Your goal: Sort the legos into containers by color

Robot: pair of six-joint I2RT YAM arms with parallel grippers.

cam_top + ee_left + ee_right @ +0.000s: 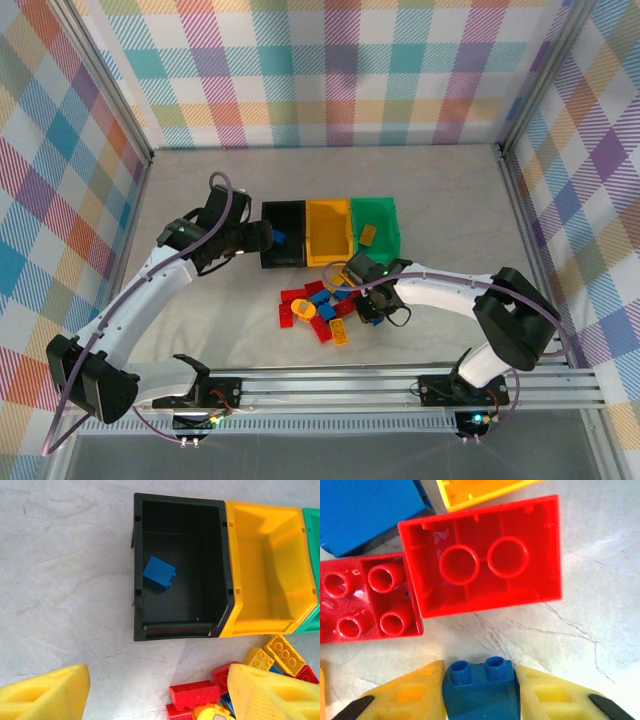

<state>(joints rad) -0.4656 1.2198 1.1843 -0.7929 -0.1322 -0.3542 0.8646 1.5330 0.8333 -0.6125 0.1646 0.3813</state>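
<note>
The right gripper [480, 682] is clamping a blue brick [479, 700] at the pile [318, 312] below the bins, likely completing a pick and next needing a lift and carry to the black bin [137, 580], where the left gripper [265, 238] is hovering, jaws wide and empty.

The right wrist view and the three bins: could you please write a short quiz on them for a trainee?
1. True or false: the black rectangular plastic bin holds exactly one blue studded brick.
2. What does the right gripper clamp? A. a red brick. B. a small dark blue brick. C. nothing.
3. Fill in: the green plastic bin holds one ___ brick.
Key: 1. true. 2. B. 3. yellow-orange brick.
</note>
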